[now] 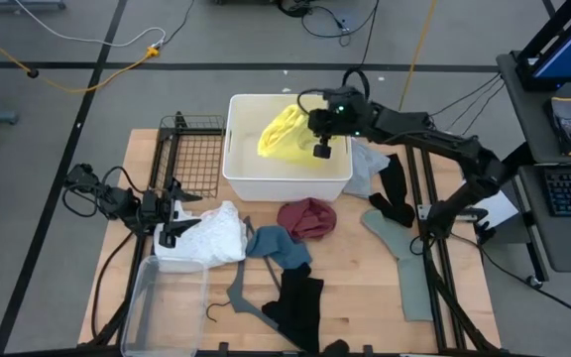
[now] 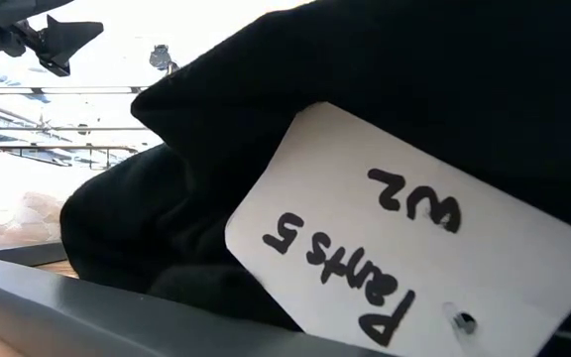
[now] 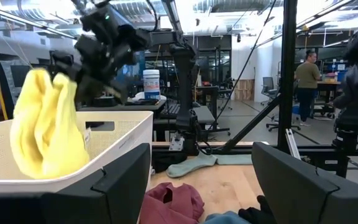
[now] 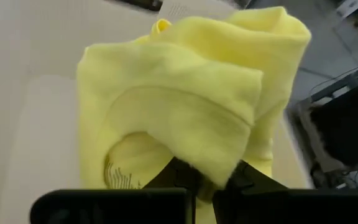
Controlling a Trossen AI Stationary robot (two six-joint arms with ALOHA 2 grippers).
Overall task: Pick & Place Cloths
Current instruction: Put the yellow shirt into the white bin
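- High view: the right gripper (image 1: 321,149) sits above the white rectangular plastic bin (image 1: 238,169) in the upper centre of the frame, jaws closed on the yellow knitted cloth (image 1: 284,131), which hangs bunched over the bin interior.
- High view: the left gripper (image 1: 173,231) hovers at centre left, jaws part open, well above the white crumpled cloth (image 1: 216,236); it does not touch the fabric.
- High view, progress: judged from the layout, only the yellow cloth is at the bin. The maroon bundled cloth (image 1: 307,218), the teal-blue cloth (image 1: 276,246), the black cloth (image 1: 295,302), the sage-green long cloth (image 1: 404,258) and the pale grey cloth (image 1: 367,167) lie on the wooden table (image 1: 365,297). The task is at an early stage.
- High view: a thin grey clothes hanger (image 1: 238,293) lies at lower centre, beside a clear plastic tray (image 1: 147,312).
- Low view: black fabric fills the frame, bearing a white paper tag (image 2: 404,248) with handwriting; this view shows nothing of the bin.
- Left wrist view: the yellow cloth hangs at the left of the frame from the right gripper, its lower part inside the bin wall. The maroon cloth shows at bottom centre. A person (image 3: 306,74) stands in the room at far right.
- Right wrist view: the yellow cloth fills the frame, folded in soft thick layers, pinched between the dark fingers (image 4: 179,177) at the bottom edge.
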